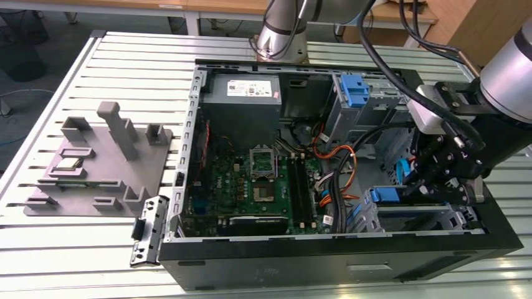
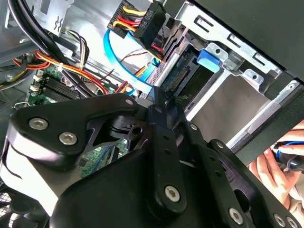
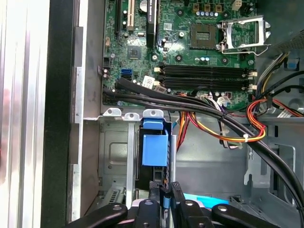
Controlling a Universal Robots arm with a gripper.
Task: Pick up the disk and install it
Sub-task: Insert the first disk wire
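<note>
Black linkage of our tool (image 3: 164, 197) sits closest, fingers clenched on a blue tab. We reckon that's the disk's (image 1: 415, 208) rail, disk itself sitting in the drive cage (image 1: 420, 218) at about 4 o'clock of the case (image 1: 332, 261) in the exterior view, right under the tool. Long axis looks to run along the cage slot. Cable bundle (image 3: 228, 123) and the orange wires crowd nearby, motherboard (image 1: 249, 187) beyond.
</note>
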